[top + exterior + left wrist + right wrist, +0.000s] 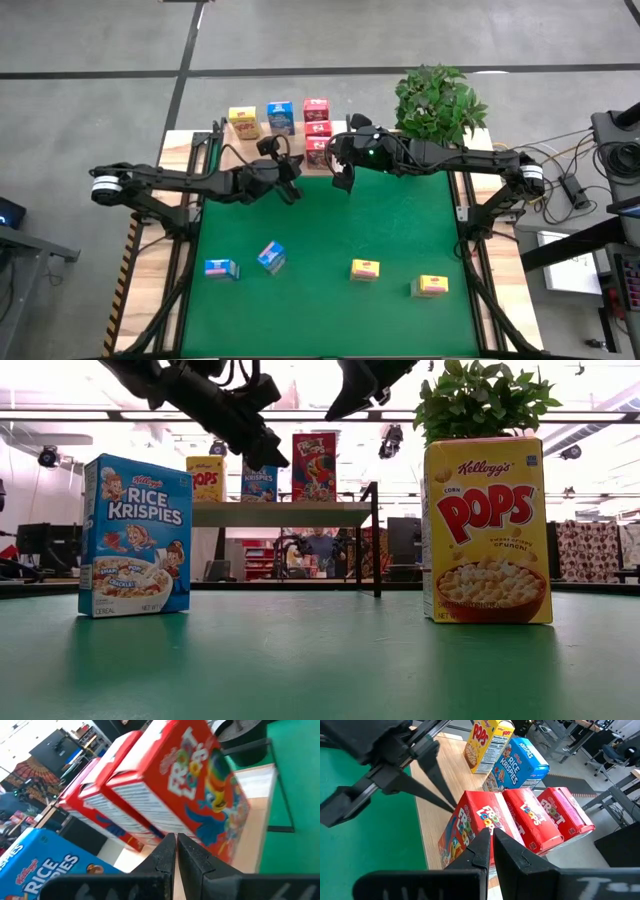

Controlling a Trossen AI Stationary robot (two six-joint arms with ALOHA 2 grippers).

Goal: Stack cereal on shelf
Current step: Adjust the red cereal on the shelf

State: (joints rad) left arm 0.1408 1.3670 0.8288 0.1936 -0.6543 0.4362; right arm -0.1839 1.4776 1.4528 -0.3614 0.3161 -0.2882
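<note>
The wooden shelf (262,140) stands at the table's far edge. On it stand a yellow box (242,122), a blue box (281,117) and three red boxes in a row (317,130). The nearest red box (470,827) fills the middle of the left wrist view (200,795). Two blue boxes (221,268) (271,257) and two yellow boxes (365,269) (432,286) rest on the green mat. My left gripper (292,188) and my right gripper (343,180) hover shut above the mat, just in front of the red row, holding nothing.
A potted plant (440,100) sits at the far right corner beside the shelf. A thin black post (376,540) marks the shelf's corner. In the low view a blue Rice Krispies box (135,535) and a yellow Corn Pops box (487,530) stand upright on the mat.
</note>
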